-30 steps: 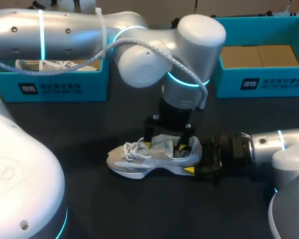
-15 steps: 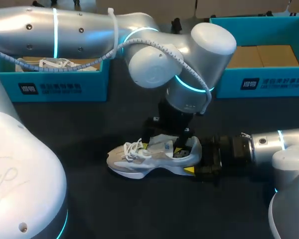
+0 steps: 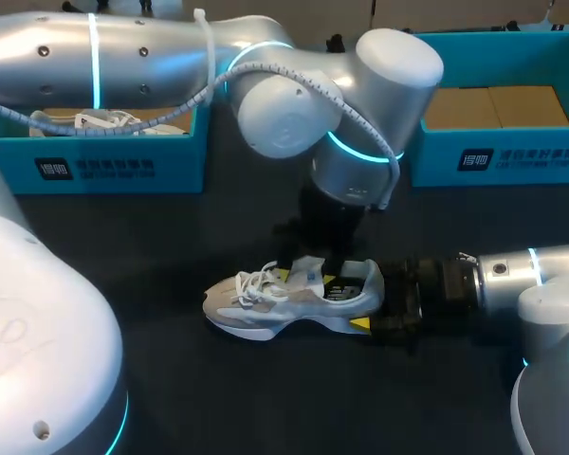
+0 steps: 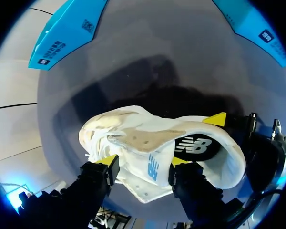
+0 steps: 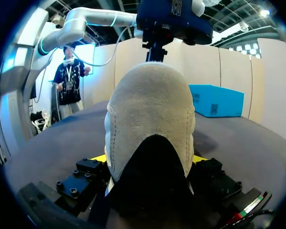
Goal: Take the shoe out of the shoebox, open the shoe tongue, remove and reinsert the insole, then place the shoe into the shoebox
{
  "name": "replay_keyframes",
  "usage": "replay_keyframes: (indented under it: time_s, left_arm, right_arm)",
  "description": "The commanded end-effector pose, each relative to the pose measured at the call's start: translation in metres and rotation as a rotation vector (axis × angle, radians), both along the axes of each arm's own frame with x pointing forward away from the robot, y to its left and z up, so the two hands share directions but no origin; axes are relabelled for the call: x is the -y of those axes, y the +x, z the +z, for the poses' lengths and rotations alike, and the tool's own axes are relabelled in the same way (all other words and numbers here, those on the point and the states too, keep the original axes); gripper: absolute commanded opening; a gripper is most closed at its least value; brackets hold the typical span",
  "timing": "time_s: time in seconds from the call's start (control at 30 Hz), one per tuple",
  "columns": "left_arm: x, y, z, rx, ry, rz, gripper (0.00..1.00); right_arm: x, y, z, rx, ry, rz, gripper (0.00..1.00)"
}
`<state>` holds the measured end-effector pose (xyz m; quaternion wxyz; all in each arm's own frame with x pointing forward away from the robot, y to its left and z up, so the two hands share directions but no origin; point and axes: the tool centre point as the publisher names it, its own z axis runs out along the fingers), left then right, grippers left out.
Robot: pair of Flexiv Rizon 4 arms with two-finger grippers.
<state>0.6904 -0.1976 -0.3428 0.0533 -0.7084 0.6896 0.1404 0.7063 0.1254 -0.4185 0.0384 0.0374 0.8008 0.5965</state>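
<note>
The shoe (image 3: 256,308) lies on its sole on the dark table (image 3: 218,398), out of both boxes, toe toward the left arm's side and heel toward the right arm's. The left arm (image 3: 284,104) comes in from the left, bends at a big elbow above the middle of the table and drops straight down over the shoe's opening. The left gripper (image 4: 145,164) is clamped on the tongue (image 4: 150,167), one yellow tip on each side, and the tongue stands up from the laces. The dark insole (image 4: 193,145) shows inside the shoe. The right arm (image 3: 531,275) lies low and level along the table, and the right gripper (image 5: 150,160) is closed around the heel from both sides. A blue shoebox (image 3: 498,156) with brown cardboard inside stands at the back right. A second shoebox (image 3: 95,166) at the back left holds another shoe (image 3: 104,121).
</note>
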Motion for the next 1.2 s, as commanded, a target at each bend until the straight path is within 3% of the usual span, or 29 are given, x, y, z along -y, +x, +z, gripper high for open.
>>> replay_keyframes:
  time_s: [0.03, 0.53, 0.73, 1.2]
  left_arm:
    - [-0.01, -0.002, 0.009, 0.002, -0.038, 0.001, 0.55]
    - [-0.015, -0.008, 0.027, -0.028, -0.121, -0.001, 0.36]
    - [-0.022, -0.008, 0.031, -0.04, -0.171, 0.016, 0.02]
    - [-0.06, -0.011, 0.044, -0.097, -0.516, 0.024, 0.0]
  right_arm:
    - [-0.001, 0.0, 0.001, -0.001, -0.005, -0.001, 0.0]
    - [-0.001, 0.0, 0.001, -0.001, -0.005, -0.001, 0.0]
    - [-0.001, 0.0, 0.001, -0.001, -0.005, -0.001, 0.0]
    - [-0.001, 0.0, 0.001, -0.001, -0.005, -0.001, 0.0]
